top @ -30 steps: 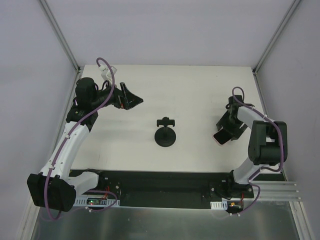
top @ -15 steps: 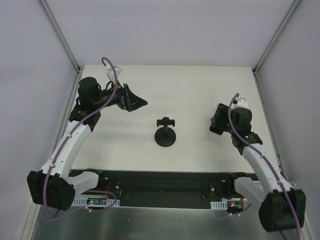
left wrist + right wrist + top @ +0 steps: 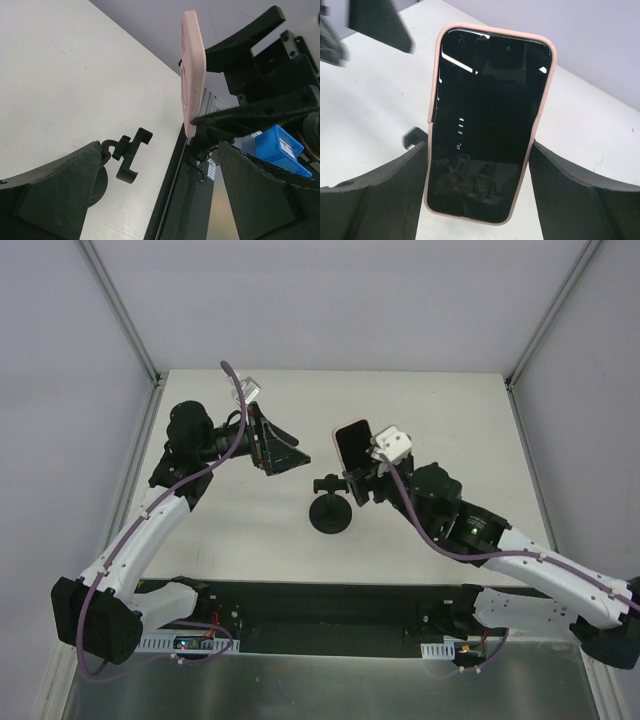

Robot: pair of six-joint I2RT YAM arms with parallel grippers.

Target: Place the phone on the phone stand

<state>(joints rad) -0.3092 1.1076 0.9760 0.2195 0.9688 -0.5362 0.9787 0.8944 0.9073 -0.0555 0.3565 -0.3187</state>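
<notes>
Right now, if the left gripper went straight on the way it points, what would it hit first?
Most likely the phone, held upright by the right gripper, straight ahead of the open left gripper. The phone stand sits lower, off that line, though depth is uncertain.

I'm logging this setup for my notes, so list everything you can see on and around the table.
phone: one, black screen in a pink case, held in the air close to the stand's clamp
phone stand: one, black, mid-table, holding nothing
table: one, white, under it all
walls: three, pale grey, left, back, right
arms: two, white and black, near edge
left gripper: one, black, open, left of the stand
right gripper: one, black, gripping the phone
</notes>
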